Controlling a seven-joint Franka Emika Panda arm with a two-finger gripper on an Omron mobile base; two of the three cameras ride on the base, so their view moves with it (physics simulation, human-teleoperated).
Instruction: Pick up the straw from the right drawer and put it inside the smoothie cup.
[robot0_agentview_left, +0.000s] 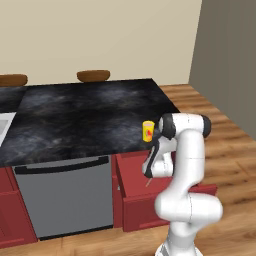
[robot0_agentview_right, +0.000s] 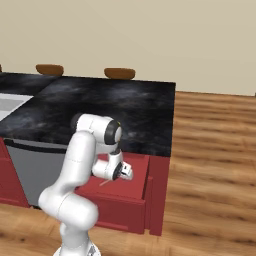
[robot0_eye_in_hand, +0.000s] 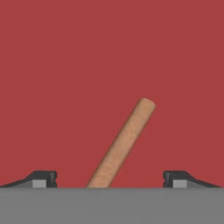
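a: the straw (robot0_eye_in_hand: 123, 145) lies between the two finger tips (robot0_eye_in_hand: 41, 178) in the hand view, tilted, its free end toward the upper right, with the red floor of the right drawer (robot0_eye_in_hand: 109, 52) behind it.

b: and is the gripper (robot0_eye_in_hand: 109, 181) closed on it?

a: no. the tips stand wide apart, one at each side, and neither touches the straw. the jaws are open.

b: where is the straw in the base views?

a: in the left base view it (robot0_agentview_left: 148, 182) is a thin pale line just under the hand, over the open drawer (robot0_agentview_left: 150, 207). in the right base view it (robot0_agentview_right: 105, 183) is the same thin line below the gripper (robot0_agentview_right: 126, 172), inside the drawer (robot0_agentview_right: 117, 205). whether it rests on the drawer floor or is lifted, the pictures do not tell.

b: and the smoothie cup?

a: the smoothie cup (robot0_agentview_left: 148, 131) stands upright on the dark countertop (robot0_agentview_left: 85, 115), at its front edge near the right corner, just above the open drawer and beside the arm's upper joint.

b: what else is near?

a: a grey dishwasher front (robot0_agentview_left: 65, 197) with a bar handle is left of the drawer. two brown stool seats stand behind the back edge of the countertop.
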